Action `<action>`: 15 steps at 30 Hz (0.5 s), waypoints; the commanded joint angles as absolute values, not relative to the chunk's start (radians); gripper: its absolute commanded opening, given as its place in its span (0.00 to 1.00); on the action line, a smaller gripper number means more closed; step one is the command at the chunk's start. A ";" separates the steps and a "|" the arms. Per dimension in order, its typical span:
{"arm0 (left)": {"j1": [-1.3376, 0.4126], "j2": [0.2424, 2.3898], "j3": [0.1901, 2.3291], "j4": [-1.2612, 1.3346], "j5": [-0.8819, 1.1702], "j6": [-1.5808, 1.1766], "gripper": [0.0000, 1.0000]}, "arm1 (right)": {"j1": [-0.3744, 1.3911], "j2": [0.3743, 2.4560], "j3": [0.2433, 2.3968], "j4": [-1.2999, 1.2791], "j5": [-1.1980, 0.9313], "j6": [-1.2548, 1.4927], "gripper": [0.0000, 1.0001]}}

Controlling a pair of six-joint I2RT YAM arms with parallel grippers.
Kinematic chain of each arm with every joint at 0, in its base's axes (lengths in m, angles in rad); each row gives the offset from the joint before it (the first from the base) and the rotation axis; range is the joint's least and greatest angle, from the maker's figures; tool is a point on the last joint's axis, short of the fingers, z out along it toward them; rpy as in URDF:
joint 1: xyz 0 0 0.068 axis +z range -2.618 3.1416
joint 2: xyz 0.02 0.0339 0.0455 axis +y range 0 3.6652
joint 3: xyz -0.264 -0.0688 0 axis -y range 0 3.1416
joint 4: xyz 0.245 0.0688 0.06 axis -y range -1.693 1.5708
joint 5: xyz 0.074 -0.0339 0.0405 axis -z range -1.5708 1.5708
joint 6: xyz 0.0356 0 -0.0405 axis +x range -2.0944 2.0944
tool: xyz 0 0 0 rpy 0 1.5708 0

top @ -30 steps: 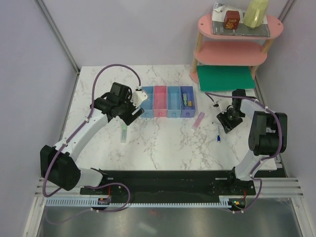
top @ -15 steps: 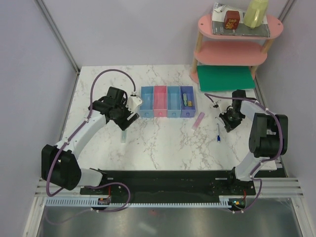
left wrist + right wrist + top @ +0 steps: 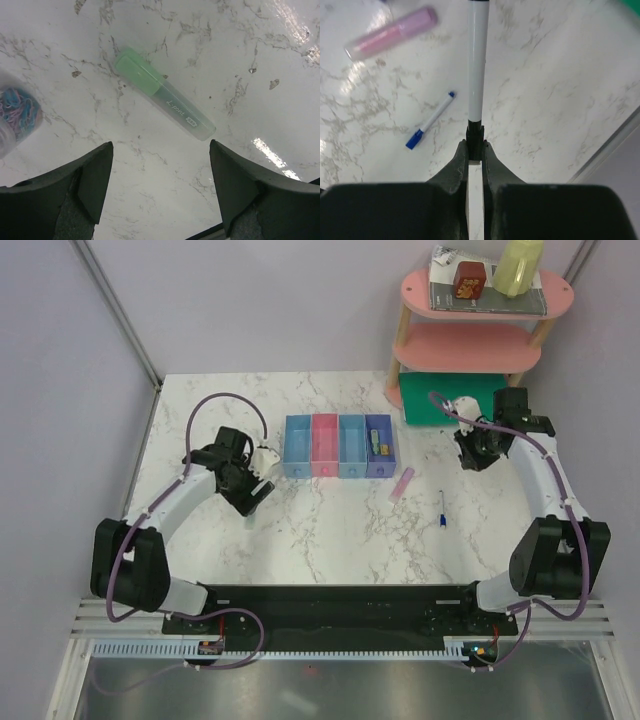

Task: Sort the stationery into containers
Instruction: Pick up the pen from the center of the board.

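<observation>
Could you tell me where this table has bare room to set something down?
The widest bare patch of table lies in front, between the green highlighter and the blue pen. The strip behind the bins is bare too. Right of the purple bin it is crowded: pink highlighter, right claw gripping a white pen.

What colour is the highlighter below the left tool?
Pale green; the highlighter shows best in the left wrist view.

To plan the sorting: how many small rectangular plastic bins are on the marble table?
4, joined in one row, left to right: light blue bin, pink bin, second light blue bin, purple bin. None seems hidden.
</observation>
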State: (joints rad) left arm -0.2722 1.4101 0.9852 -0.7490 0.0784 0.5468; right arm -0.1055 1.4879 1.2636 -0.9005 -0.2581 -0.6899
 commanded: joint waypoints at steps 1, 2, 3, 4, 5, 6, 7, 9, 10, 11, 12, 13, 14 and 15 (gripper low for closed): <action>-0.267 1.486 0.976 -0.698 0.072 0.489 0.83 | -0.058 1.456 1.411 -0.899 -0.416 -0.557 0.05; -0.265 1.526 0.976 -0.693 0.071 0.480 0.83 | -0.043 1.460 1.439 -0.876 -0.420 -0.536 0.05; -0.265 1.546 0.980 -0.689 0.068 0.465 0.83 | -0.008 1.468 1.448 -0.862 -0.425 -0.496 0.05; -0.264 1.563 0.986 -0.683 0.069 0.457 0.83 | 0.012 1.483 1.457 -0.850 -0.423 -0.477 0.05; -0.264 1.600 0.992 -0.672 0.068 0.451 0.83 | 0.038 1.491 1.463 -0.819 -0.422 -0.460 0.05; -0.262 1.615 1.002 -0.664 0.069 0.436 0.83 | 0.078 1.500 1.466 -0.804 -0.420 -0.427 0.06; -0.262 1.637 1.008 -0.660 0.064 0.431 0.82 | 0.098 1.515 1.465 -0.789 -0.416 -0.413 0.06; -0.258 1.680 1.028 -0.649 0.064 0.419 0.80 | 0.150 1.541 1.463 -0.735 -0.411 -0.370 0.06; -0.258 1.690 1.029 -0.646 0.069 0.416 0.79 | 0.162 1.554 1.462 -0.717 -0.413 -0.351 0.06; -0.256 1.710 1.034 -0.637 0.068 0.411 0.76 | 0.182 1.565 1.462 -0.678 -0.417 -0.336 0.06; -0.256 1.719 1.040 -0.635 0.072 0.411 0.72 | 0.190 1.592 1.462 -0.660 -0.422 -0.322 0.07; -0.256 1.729 1.043 -0.635 0.078 0.410 0.68 | 0.198 1.609 1.471 -0.643 -0.434 -0.296 0.07; -0.255 1.738 1.046 -0.635 0.086 0.407 0.61 | 0.213 1.626 1.476 -0.612 -0.439 -0.284 0.07; -0.255 1.752 1.051 -0.634 0.092 0.407 0.59 | 0.222 1.666 1.480 -0.598 -0.443 -0.273 0.07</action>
State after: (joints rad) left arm -0.2626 1.7046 1.0176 -0.6872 0.0658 0.4469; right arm 0.1963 1.5894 1.4395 -0.7223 -0.4023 -0.3737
